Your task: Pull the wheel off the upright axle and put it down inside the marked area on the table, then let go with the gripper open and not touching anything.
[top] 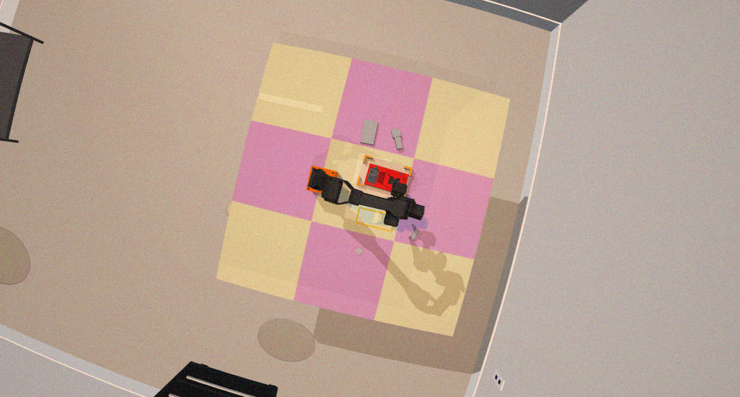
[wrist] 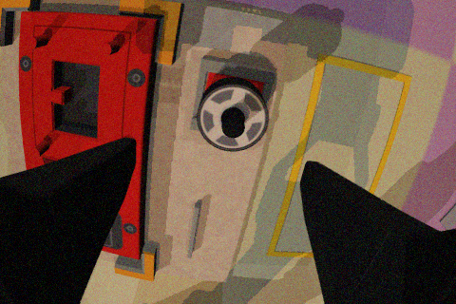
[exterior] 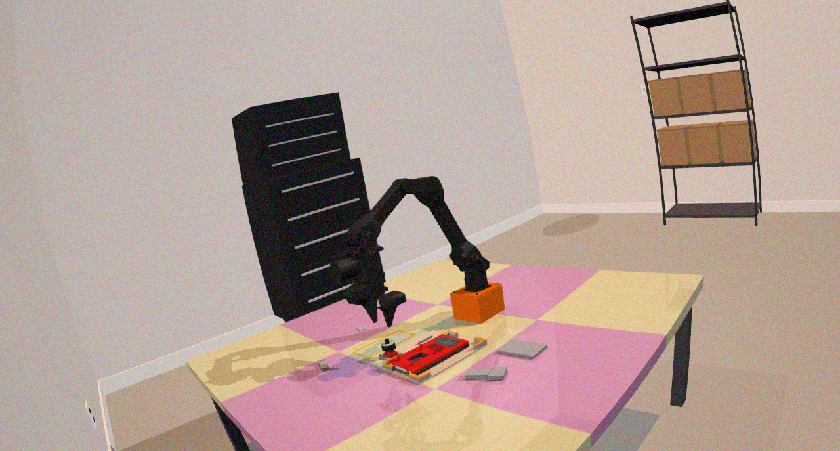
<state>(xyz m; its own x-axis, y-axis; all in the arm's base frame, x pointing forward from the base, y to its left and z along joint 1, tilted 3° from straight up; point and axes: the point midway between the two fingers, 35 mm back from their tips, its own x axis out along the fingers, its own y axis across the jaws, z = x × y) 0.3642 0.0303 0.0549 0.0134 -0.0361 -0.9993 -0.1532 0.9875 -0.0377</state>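
Observation:
The wheel (exterior: pixel 388 347) (wrist: pixel 215 118), black-rimmed with light spokes, sits on the upright black axle (wrist: pixel 233 123) over a small red base, beside the red part. In the top view the arm hides it. My gripper (exterior: pixel 381 322) (wrist: pixel 220 162) is open and empty, pointing down above the wheel; in the wrist view the wheel shows between and a little beyond the fingertips. The marked area is a yellow rectangle outline (top: pixel 373 226) (exterior: pixel 376 342) (wrist: pixel 366 68) on the table, right of the wheel in the wrist view, with nothing inside it. One finger covers part of it there.
The red part (top: pixel 383 177) (exterior: pixel 411 363) (wrist: pixel 111 119) lies beside the wheel between orange corner brackets (wrist: pixel 173 33). A flat grey block (top: pixel 369 132) (exterior: pixel 521 348), a stepped grey piece (top: pixel 396 136) (exterior: pixel 485 373) and smaller grey pieces lie around. The orange arm base (exterior: pixel 478 304) stands behind.

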